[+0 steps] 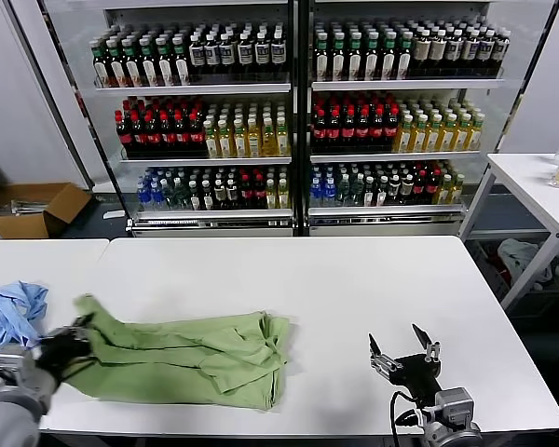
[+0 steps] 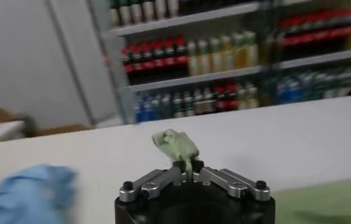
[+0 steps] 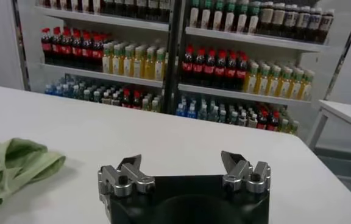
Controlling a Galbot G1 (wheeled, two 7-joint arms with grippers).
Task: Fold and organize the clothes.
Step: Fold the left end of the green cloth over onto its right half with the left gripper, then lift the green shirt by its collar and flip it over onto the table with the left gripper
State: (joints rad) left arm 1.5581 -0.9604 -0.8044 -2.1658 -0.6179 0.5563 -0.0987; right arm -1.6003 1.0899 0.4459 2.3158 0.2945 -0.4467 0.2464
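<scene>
My left gripper (image 2: 189, 165), clamped on the light green cotton shirt (image 1: 200, 358) near the bench's left edge, should carry it across flat; my right gripper (image 1: 405, 358) waits apart.

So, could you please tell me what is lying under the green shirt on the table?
The white table shows around the green shirt. The shirt is bunched and layered, so anything beneath its folds is hidden. The left gripper pinches its edge; the blue garment lies beside it.
</scene>
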